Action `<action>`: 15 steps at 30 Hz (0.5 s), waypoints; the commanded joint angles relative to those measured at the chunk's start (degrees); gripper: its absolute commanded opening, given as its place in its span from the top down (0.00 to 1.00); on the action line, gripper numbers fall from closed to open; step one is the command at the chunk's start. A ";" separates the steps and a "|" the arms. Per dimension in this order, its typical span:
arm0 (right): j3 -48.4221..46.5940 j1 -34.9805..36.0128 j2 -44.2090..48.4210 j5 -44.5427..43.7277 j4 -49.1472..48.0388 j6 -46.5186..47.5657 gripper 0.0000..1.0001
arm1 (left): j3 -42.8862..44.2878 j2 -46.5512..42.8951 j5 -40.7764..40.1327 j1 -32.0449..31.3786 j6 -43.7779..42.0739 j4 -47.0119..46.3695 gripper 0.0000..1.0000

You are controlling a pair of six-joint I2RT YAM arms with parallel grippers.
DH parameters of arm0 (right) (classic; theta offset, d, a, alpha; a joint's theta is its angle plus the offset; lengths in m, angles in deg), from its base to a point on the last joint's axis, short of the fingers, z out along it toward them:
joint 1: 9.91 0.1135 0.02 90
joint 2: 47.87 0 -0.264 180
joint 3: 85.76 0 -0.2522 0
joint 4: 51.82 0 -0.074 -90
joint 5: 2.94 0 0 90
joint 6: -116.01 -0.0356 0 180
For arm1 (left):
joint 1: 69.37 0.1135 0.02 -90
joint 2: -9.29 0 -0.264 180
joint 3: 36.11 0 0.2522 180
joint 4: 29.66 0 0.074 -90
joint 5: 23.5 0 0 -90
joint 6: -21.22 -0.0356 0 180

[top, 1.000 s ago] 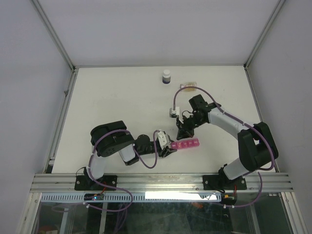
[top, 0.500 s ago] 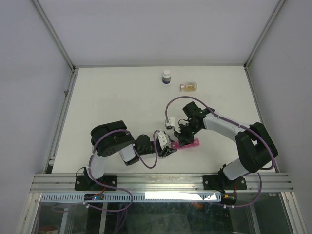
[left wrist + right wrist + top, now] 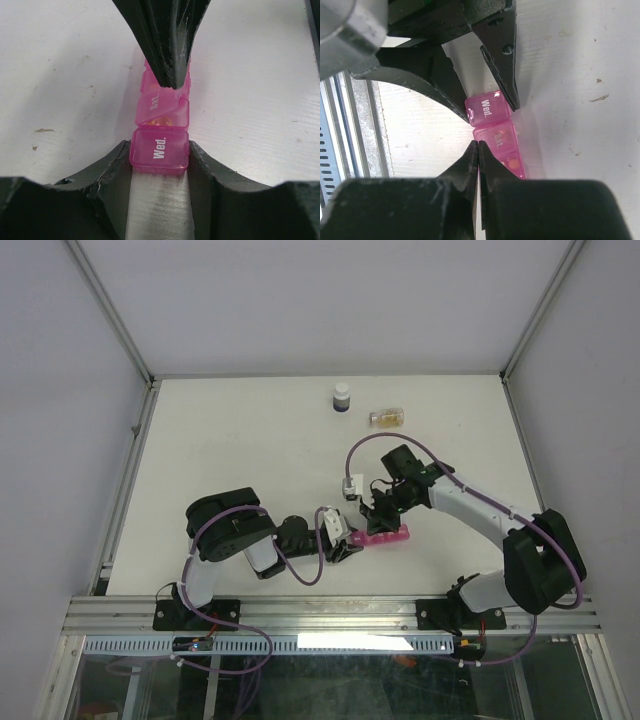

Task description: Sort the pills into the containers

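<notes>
The left pincer (image 3: 159, 147) clamps the pink pill organiser (image 3: 492, 117) at its Wed. end. The right pincer (image 3: 478, 144), closed and empty, noses the ajar Sat. lid (image 3: 156, 102) just ahead. Probably next: press it shut.

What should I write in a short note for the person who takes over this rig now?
Left gripper: shut on the pink pill organiser, at its "Wed." end.
Right gripper: shut, tips against the organiser beside the "Sat." lid.
Done: the "Sat." lid is ajar, with something orange under it, probably a pill.
To do: the pills in the clear bottle, lying at the far side of the table next to the dark white-capped bottle. Neither arm holds it.
</notes>
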 commanded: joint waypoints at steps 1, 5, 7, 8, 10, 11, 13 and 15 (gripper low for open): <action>-1.37 0.58 -0.53 -0.63 -1.61 -1.81 1.00 | 0.87 0.77 2.64 0.05 0.22 0.36 0.84; -1.03 0.93 -1.72 -2.06 -1.65 -2.28 1.00 | 0.87 0.66 2.86 0.07 0.22 0.78 0.84; -0.27 1.28 -2.69 -2.83 -1.84 -2.49 1.00 | 0.87 0.69 3.15 0.08 0.31 0.87 0.84; 0.37 1.69 -3.44 -4.05 -2.46 -2.92 1.00 | 0.95 0.65 3.24 0.08 0.35 0.98 0.85; 1.84 2.58 -6.53 -7.98 -3.97 -3.69 1.00 | 1.04 0.77 3.32 0.07 0.31 1.11 0.86; 2.00 2.95 -8.55 -9.81 -4.08 -4.06 1.00 | 1.21 0.94 3.34 0.07 0.31 1.12 0.86; 1.33 3.50 -12.08 -12.76 -3.49 -4.79 1.00 | 1.31 1.18 3.35 0.08 0.39 1.04 0.86; 1.00 3.76 -11.83 -14.02 -4.41 -5.84 1.00 | 1.40 1.53 3.48 0.08 0.49 0.68 0.86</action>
